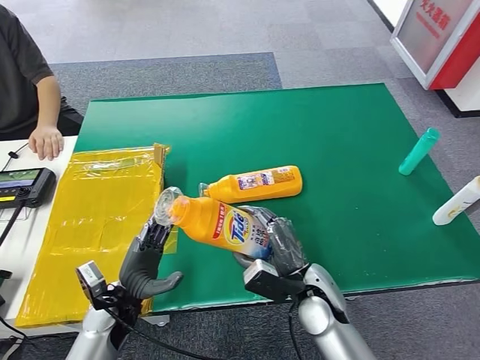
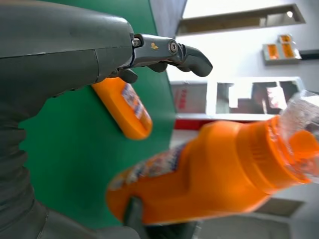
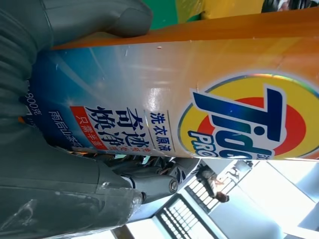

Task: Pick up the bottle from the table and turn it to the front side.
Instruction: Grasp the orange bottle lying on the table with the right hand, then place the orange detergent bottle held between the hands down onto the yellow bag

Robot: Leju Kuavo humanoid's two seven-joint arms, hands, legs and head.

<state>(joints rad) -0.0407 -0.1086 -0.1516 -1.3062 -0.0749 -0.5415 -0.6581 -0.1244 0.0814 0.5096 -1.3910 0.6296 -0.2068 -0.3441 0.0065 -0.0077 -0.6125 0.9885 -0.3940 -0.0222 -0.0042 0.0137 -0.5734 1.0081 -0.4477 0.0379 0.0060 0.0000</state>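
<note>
An orange Tide bottle (image 1: 217,223) with a clear cap hangs tilted above the front of the green mat (image 1: 351,150), label facing up. My right hand (image 1: 277,240) grips its base end, the thumb (image 3: 94,20) over one side and fingers under the label (image 3: 211,99). My left hand (image 1: 150,251) sits just below the cap with fingers spread, holding nothing; whether it touches the cap I cannot tell. From the left wrist, that hand (image 2: 75,55) is apart from the bottle body (image 2: 211,174). A second orange bottle (image 1: 255,184) lies flat on the mat behind.
A yellow plastic bag (image 1: 96,217) covers the mat's left end. A teal bottle (image 1: 418,151) and a white bottle (image 1: 457,201) lie at the right edge. A person's hand (image 1: 45,141) rests on the white table at left, near a handheld device (image 1: 22,186).
</note>
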